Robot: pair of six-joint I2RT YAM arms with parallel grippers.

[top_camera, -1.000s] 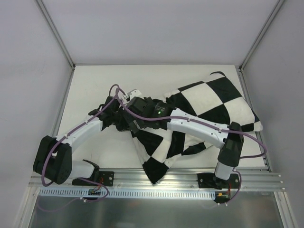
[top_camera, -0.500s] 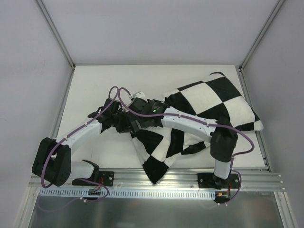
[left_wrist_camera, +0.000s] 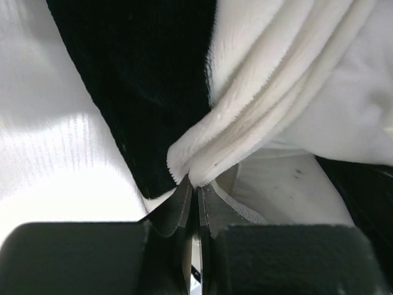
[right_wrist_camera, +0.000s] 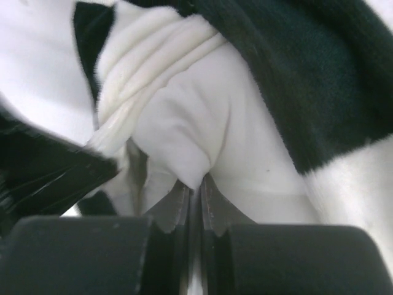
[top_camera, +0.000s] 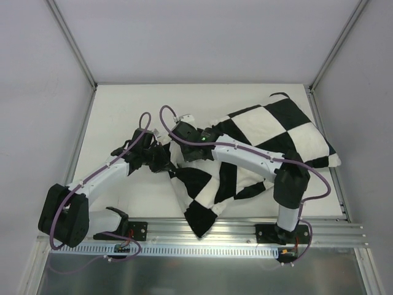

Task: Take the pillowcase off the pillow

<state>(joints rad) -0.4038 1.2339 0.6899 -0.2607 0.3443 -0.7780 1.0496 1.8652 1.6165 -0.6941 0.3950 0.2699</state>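
Note:
The black-and-white checkered pillowcase [top_camera: 270, 132] lies crumpled across the right half of the table, covering most of the pillow. My left gripper [top_camera: 161, 161] sits at its left, open end. In the left wrist view that gripper [left_wrist_camera: 195, 184] is shut on the folded, fuzzy white hem of the pillowcase [left_wrist_camera: 245, 117]. My right gripper [top_camera: 174, 140] reaches across the cover to the same end, just beyond the left one. The right wrist view shows it [right_wrist_camera: 195, 184] shut on a fold of the smooth white pillow [right_wrist_camera: 184, 132], with the pillowcase [right_wrist_camera: 295, 74] bunched around it.
The white table [top_camera: 123, 110] has bare surface to the left and behind the bundle. A metal rail [top_camera: 202, 236] runs along the near edge by the arm bases. Grey walls and frame posts [top_camera: 73, 43] close in both sides and the back.
The right gripper moved down at the cover's open end and shut on the white fold. The left arm shifted slightly left, still gripping the hem.

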